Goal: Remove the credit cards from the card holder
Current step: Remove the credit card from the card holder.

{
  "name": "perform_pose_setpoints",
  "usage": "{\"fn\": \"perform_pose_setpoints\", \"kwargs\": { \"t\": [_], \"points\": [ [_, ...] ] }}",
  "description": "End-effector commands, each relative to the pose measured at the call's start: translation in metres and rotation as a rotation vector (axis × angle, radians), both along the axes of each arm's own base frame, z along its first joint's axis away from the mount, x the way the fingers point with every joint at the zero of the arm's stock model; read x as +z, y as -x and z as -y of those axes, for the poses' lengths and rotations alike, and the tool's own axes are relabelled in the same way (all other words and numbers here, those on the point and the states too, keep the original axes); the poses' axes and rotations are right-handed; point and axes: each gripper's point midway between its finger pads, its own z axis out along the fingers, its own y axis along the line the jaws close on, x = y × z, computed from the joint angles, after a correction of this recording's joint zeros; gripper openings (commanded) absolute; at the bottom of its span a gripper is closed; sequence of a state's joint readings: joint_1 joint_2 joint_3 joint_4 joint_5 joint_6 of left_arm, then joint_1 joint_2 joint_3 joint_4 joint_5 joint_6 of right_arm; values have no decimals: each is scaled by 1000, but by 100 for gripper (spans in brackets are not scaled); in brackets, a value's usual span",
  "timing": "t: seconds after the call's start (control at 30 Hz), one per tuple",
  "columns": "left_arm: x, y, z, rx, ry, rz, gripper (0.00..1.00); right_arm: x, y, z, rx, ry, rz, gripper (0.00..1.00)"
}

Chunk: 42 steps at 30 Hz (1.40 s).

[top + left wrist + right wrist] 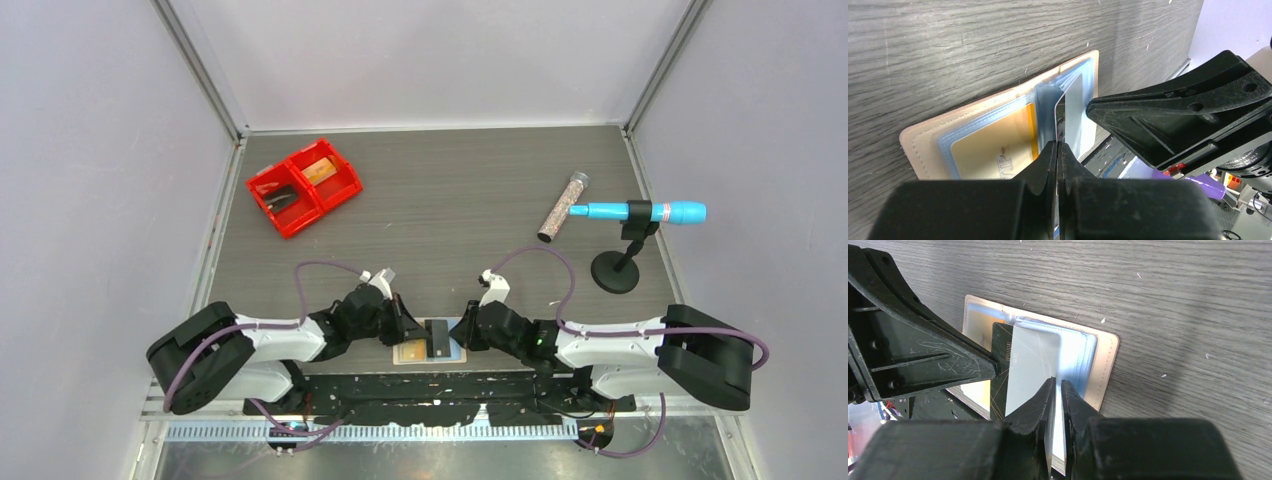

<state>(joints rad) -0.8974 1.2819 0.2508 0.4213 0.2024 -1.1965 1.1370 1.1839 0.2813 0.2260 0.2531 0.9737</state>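
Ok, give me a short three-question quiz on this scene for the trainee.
1. True or false: the holder is folded shut.
2. Which arm's fingers pinch the dark card? A) left B) right C) neither
3. Fill in: the sleeved card is ___ in colour.

Key:
1. False, it lies open.
2. A, the left fingers.
3. Gold.
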Motion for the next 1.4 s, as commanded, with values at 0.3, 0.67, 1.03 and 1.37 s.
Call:
{"fn": "perform_pose_setpoints", "kwargs": {
  "t": [0.3,0.67,1.03,1.37],
  "points": [
    [11,-2,-7,-13,23,80,0,-12,3,20,-25,74,-1,17],
    [24,-8,-39,43,-100,153,0,4,-3,18,-9,75,50,17],
    [50,-2,-42,-50,-115,243,0,57,-5,4,126,15,197,22],
    [98,30,-14,-333,73,340,0,123,12,3,375,-68,389,46]
  ]
}}
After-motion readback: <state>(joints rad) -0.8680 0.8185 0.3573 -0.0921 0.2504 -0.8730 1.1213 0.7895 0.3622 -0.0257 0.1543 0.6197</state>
